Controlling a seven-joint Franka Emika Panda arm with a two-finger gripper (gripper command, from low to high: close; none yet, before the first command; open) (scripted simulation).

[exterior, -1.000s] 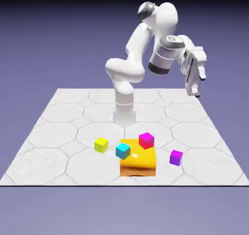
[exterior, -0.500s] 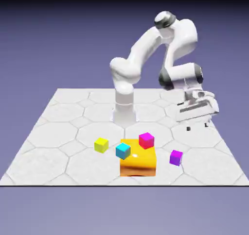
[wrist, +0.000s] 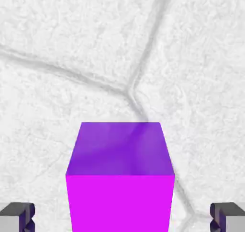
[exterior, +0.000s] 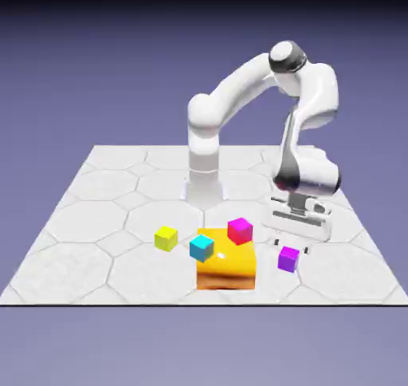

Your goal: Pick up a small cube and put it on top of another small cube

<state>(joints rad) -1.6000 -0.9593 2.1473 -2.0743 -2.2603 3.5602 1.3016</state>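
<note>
Exterior view, gripper: pointed down just above the small violet-purple cube, fingers spread wide, one tip on each side of it.
Exterior view, cube: on the table, apart from the big orange-yellow block on the exterior view's right.
Hand view, cube: large, centred between the two finger tips, with clear gaps both sides, untouched.

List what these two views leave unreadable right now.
- Violet cube: its lower part is cut by the hand view's bottom edge.
- Gripper: fingertips too small in the exterior view to judge clearance to the cube.
- Orange block: part of its top is hidden behind the cyan cube and magenta cube.
</note>
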